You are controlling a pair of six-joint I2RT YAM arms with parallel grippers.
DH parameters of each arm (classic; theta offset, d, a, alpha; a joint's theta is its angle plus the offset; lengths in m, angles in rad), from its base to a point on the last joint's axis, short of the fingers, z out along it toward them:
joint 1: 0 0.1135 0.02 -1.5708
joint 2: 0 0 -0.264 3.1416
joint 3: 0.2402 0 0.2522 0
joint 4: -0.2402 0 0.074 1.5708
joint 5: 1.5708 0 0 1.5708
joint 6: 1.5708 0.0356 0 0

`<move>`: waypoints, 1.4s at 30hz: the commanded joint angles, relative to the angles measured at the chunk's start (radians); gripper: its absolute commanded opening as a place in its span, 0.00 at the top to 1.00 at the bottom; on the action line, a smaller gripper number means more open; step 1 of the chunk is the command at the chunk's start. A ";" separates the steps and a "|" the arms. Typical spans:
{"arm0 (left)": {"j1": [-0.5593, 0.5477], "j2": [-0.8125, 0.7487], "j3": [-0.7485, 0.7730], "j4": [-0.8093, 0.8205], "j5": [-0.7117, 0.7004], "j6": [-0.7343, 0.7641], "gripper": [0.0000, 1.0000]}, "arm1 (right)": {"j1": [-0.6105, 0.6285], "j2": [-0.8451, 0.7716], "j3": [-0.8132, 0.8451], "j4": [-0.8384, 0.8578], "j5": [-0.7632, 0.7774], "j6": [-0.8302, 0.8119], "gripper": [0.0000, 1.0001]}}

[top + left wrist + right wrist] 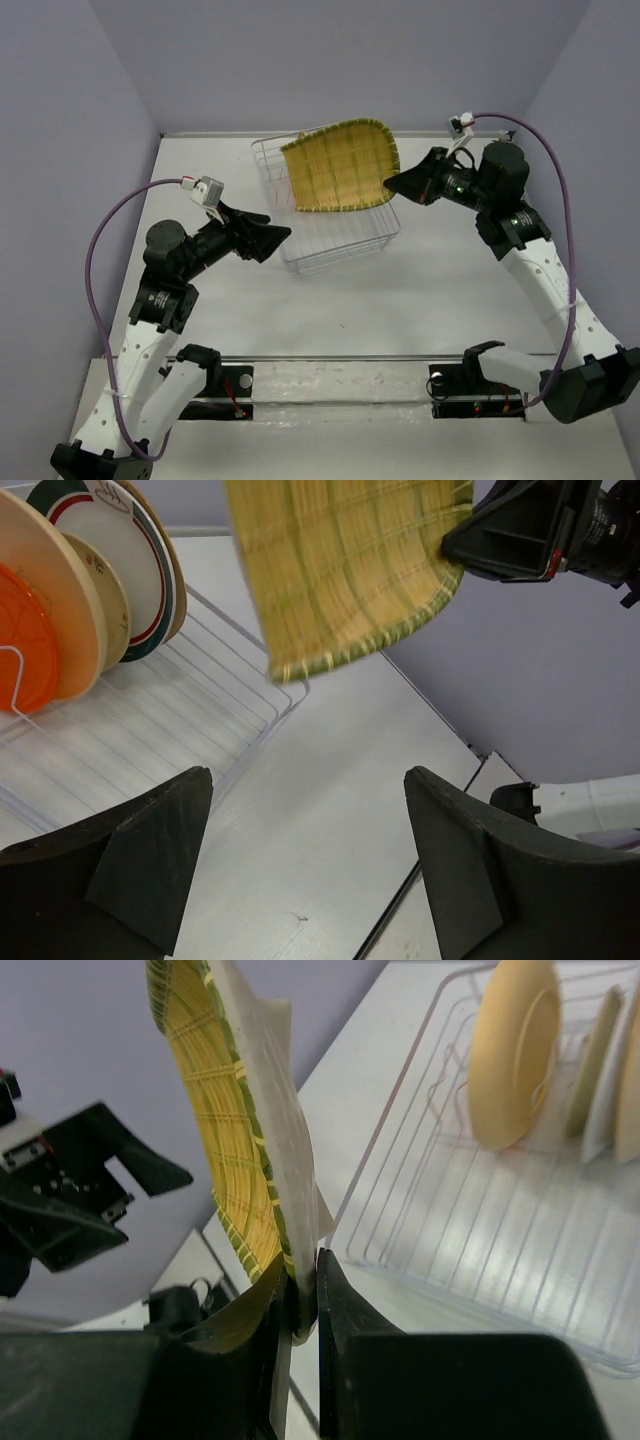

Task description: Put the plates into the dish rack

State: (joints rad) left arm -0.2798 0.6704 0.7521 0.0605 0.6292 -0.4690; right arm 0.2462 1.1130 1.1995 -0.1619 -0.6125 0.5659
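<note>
We see the right gripper [305,1295] pinched shut on the rim of the yellow-green striped plate [340,165], held above the dish rack [340,250] where other plates [60,600] stand upright, the left gripper [308,790] gaping empty nearby.

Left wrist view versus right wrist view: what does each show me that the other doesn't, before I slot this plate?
Only the left wrist view shows the glossy orange-red plate standing in the white wire dish rack, and the left fingers open and empty. Only the right wrist view shows the pinch up close: the right fingers shut on the rim of the squarish yellow-green striped plate, seen edge-on. Both show that plate in the air beside the rack, with other plates upright in it.
</note>
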 commanded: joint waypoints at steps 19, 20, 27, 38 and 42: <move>0.001 0.003 -0.054 0.082 -0.140 0.046 0.37 | 0.223 0.166 0.051 0.145 -0.260 -0.024 0.93; -0.001 -0.002 -0.062 0.090 -0.144 0.043 0.43 | 0.223 0.171 0.054 0.147 -0.266 -0.023 0.93; -0.001 -0.054 -0.131 0.289 -0.071 -0.112 0.95 | 0.232 0.200 0.064 0.189 -0.276 0.006 0.87; 0.004 -0.175 -0.258 0.607 -0.155 -0.437 0.95 | 0.293 0.186 -0.043 0.485 -0.201 0.166 0.21; 0.004 -0.187 -0.312 0.758 -0.187 -0.520 0.95 | 0.353 0.191 -0.118 0.551 -0.147 0.183 0.17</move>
State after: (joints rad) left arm -0.2798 0.5179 0.4652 0.5003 0.4877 -0.8696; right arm 0.5381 1.3262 1.1423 0.2287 -0.8062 0.6979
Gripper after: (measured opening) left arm 0.133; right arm 0.824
